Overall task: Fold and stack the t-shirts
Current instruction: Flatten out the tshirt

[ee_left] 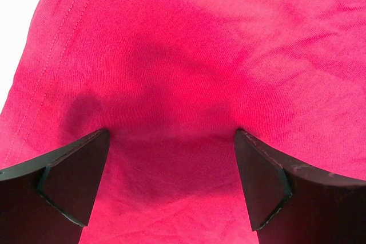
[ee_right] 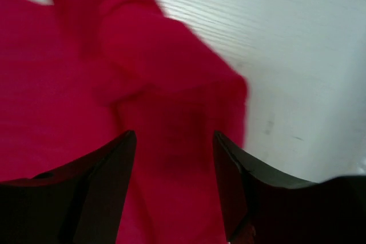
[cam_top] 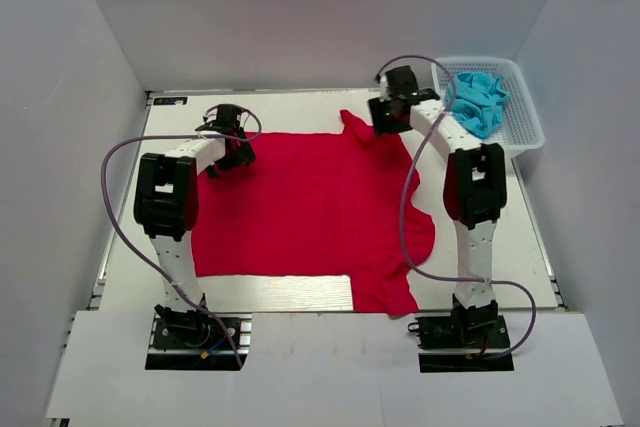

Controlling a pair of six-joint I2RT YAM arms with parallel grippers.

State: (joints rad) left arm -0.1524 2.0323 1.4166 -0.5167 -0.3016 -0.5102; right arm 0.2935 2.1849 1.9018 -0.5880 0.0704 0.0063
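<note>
A bright red t-shirt [cam_top: 310, 212] lies spread on the white table, one sleeve bunched at the far edge and part hanging at the near right. My left gripper [cam_top: 228, 157] is open over the shirt's far left corner; the left wrist view shows red cloth [ee_left: 189, 72] between its fingers [ee_left: 263, 181]. My right gripper [cam_top: 385, 127] is open over the bunched far right sleeve [ee_right: 171, 90]. A turquoise t-shirt [cam_top: 480, 99] lies crumpled in the white mesh basket [cam_top: 527, 125].
The basket stands at the table's far right corner, close to the right arm's wrist. Grey walls enclose the table on three sides. Purple cables loop from both arms. Bare white table [ee_right: 297, 44] shows right of the sleeve.
</note>
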